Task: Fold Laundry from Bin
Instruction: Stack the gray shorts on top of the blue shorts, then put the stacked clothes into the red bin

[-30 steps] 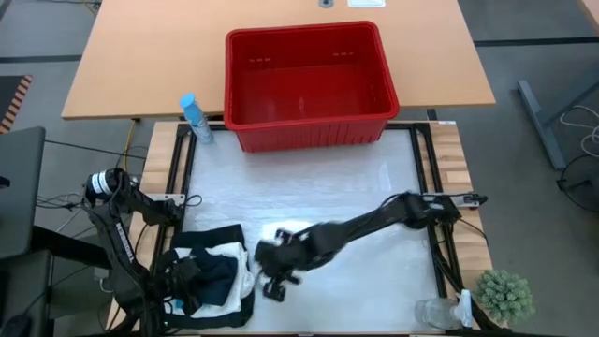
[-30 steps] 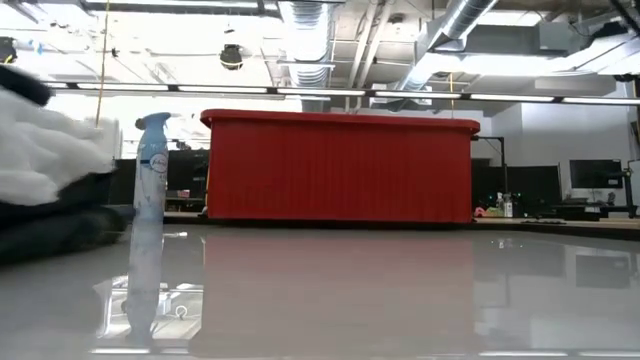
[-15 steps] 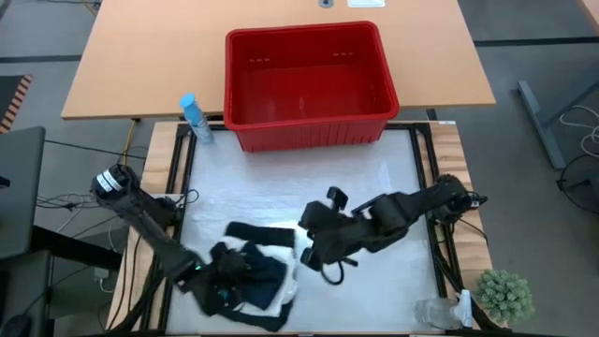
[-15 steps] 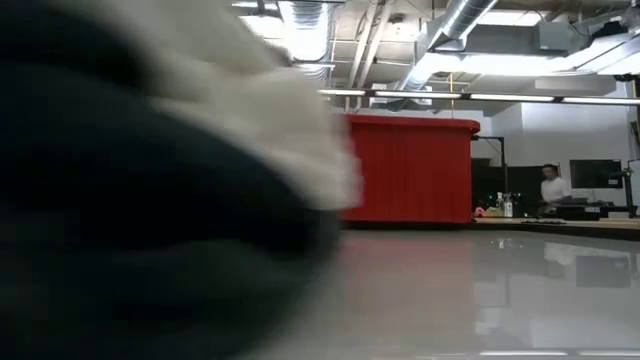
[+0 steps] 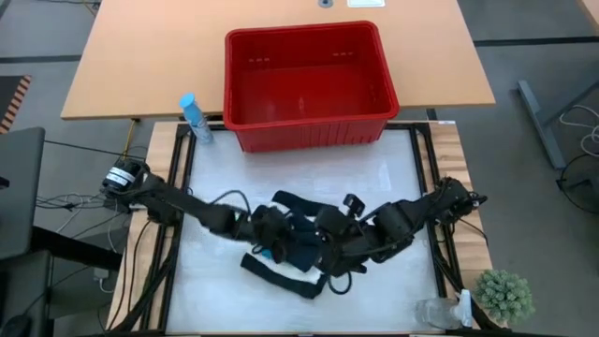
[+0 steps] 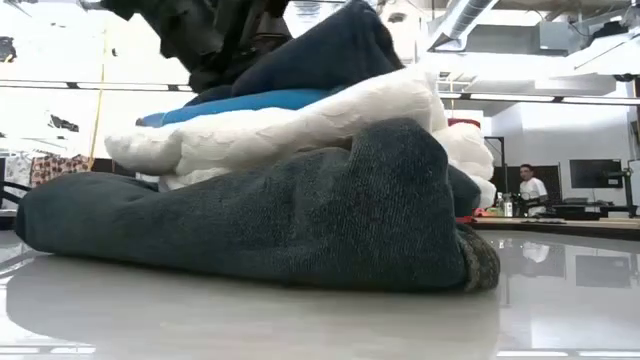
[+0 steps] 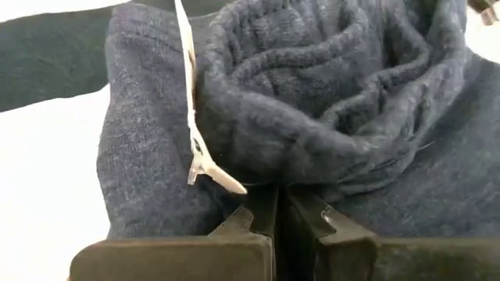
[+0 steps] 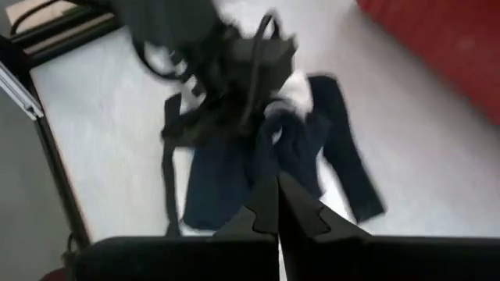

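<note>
One red bin point(image 5: 309, 86) stands on the table. One heap of laundry point(image 5: 299, 245) lies on the white mat; within it the low view separates four layers: one dark knitted garment point(image 6: 300, 215) at the bottom, one white crinkled piece point(image 6: 330, 120), one bright blue piece point(image 6: 240, 103), and one further dark garment point(image 6: 320, 55) on top. One blue spray bottle point(image 5: 195, 119). One green plant point(image 5: 506, 293). One clear container point(image 5: 440, 313). Two arms. One person point(image 6: 527, 188) in the room behind.
</note>
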Motion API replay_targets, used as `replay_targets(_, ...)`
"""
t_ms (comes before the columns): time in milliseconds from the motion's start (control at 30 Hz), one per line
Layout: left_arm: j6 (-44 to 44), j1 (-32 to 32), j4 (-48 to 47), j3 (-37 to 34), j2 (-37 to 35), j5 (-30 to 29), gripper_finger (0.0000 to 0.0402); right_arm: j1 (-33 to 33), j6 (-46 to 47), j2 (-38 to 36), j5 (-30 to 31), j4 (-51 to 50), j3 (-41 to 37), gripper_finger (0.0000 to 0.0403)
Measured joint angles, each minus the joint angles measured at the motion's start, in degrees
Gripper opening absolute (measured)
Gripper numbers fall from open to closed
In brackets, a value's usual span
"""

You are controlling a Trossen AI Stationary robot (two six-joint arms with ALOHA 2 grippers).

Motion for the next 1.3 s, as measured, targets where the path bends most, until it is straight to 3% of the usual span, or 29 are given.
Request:
replay_targets(200, 5.6, 3.8, -0.2, 4.3, 0.0, 9.9, 0.0005, 4.4, 10.7, 0.5, 0.7, -4.8, 0.0, 0.0022)
replay_targets(333, 10.3, 4.8, -4.3, 9.3, 0.0, 12.6, 0.0038, 7.4, 15.7, 0.6, 2.7, -5.9, 0.0, 0.0022)
replay_targets(567, 15.9, 6.3, -23.1, 17.1, -0.1, 11.4, 0.0124, 10.5, 22.9, 0.6, 4.5, -6.0, 0.0, 0.0022)
replay_targets(667, 15.8, 6.5, -32.1, 19.6, -0.5, 8.1, 0.0152, 11.9, 25.3, 0.6, 6.4, -6.0, 0.0, 0.0022)
replay_targets(800, 17.3, 6.6, -36.1, 23.2, -3.2, 4.7, 0.0171, 13.5, 27.7, 0.6, 10.5, -6.0, 0.0, 0.0023)
replay_targets(967, 16.5, 6.4, -40.5, 24.3, -8.5, 2.6, 0.0173, 12.7, 33.2, 0.8, 10.3, -6.0, -0.2, 0.0023)
replay_targets(1100, 12.6, 6.4, -48.1, 23.7, -14.5, 2.8, 0.0174, 11.1, 43.7, 0.9, 4.0, -6.0, -4.2, 0.0023)
replay_targets(1300, 1.8, 6.7, -47.1, 15.4, -27.0, 9.0, 0.0174, 8.6, 55.2, 0.7, -13.7, -6.0, -16.3, 0.0025)
